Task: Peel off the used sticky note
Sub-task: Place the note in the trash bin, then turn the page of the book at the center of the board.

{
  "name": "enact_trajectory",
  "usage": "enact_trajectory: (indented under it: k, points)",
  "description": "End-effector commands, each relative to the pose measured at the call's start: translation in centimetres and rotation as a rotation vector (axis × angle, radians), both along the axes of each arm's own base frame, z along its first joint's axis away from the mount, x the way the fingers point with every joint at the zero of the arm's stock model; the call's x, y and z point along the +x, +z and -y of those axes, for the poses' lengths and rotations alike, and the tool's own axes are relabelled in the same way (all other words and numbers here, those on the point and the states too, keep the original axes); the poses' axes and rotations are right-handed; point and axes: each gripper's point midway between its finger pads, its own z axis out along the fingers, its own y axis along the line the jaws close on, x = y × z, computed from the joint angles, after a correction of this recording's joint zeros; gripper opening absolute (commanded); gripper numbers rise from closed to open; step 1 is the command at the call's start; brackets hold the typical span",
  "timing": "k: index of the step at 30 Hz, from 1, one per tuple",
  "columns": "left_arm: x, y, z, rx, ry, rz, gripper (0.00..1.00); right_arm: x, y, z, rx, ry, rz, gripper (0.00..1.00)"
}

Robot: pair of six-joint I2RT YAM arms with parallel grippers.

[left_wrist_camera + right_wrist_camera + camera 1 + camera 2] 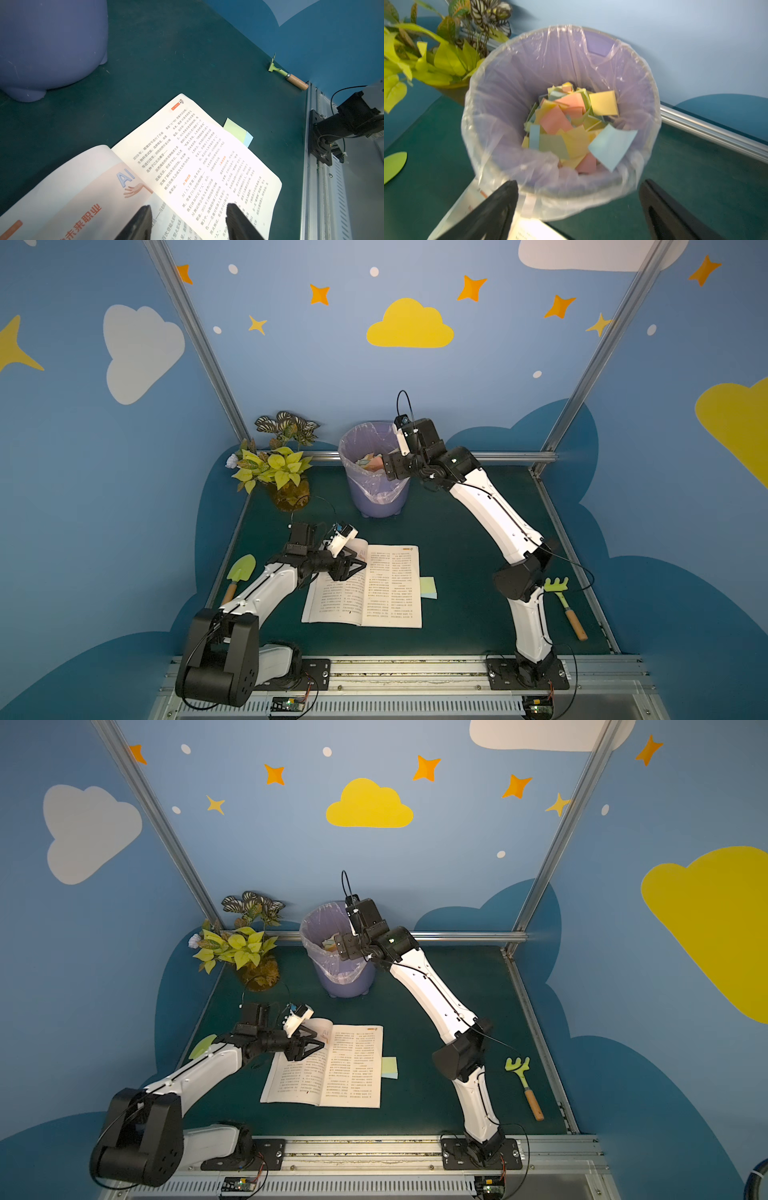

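The sticky note [428, 587] is yellow-green with a pale blue one under it. It pokes out from under the right-hand page of the open book [390, 585], at the book's 3 o'clock in both top views, and lies flat on the green table [449, 556].

The left pincer [188, 207] hovers low over the book's left page, near the spine, with its jaws partly apart and only printed paper showing between them. From it the sticky note sits at about 3 o'clock, a whole page away and untouched (its wrist view shows the note beyond the page's far edge).

The right pincer [579, 185] hangs over the near rim of the lilac bin [376, 493], which stands at the book's 12 o'clock. Its jaws are spread wide with nothing between them. The sticky note is well apart from this pincer, back towards 5 o'clock. The bin's clear liner holds a heap of discarded notes [566, 126] in pink, yellow, green and blue.
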Motion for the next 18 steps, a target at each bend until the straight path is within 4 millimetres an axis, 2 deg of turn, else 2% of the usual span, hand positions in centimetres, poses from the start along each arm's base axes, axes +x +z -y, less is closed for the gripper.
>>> enact_trajectory:
  k: [1, 3, 5, 10, 14, 18]
  points:
    - [0.5, 1.3, 0.0, 0.026, -0.004, 0.003, 0.61, -3.4, 3.9, 2.8, 0.033, -0.080, 0.100, 0.97]
    - [0.3, 1.4, -0.2, 0.074, -0.004, 0.000, 0.62, -4.4, 4.4, 5.4, 0.083, -0.197, 0.177, 0.97]
    - [0.0, 1.3, -0.6, 0.123, -0.014, -0.007, 0.63, -5.6, 3.3, 8.0, 0.151, -0.259, 0.188, 0.97]
    - [-0.2, -0.4, -2.0, 0.262, -0.040, -0.024, 0.63, -8.4, -2.1, 11.2, 0.374, -0.187, 0.032, 0.97]
    - [-0.4, -1.3, -2.4, 0.307, -0.055, -0.049, 0.62, -11.6, -6.8, 12.3, 0.330, -0.215, -0.130, 0.98]
    - [-0.9, -2.5, -2.4, 0.386, -0.078, -0.052, 0.61, -14.1, -10.8, 10.9, 0.352, -0.193, -0.230, 0.94]
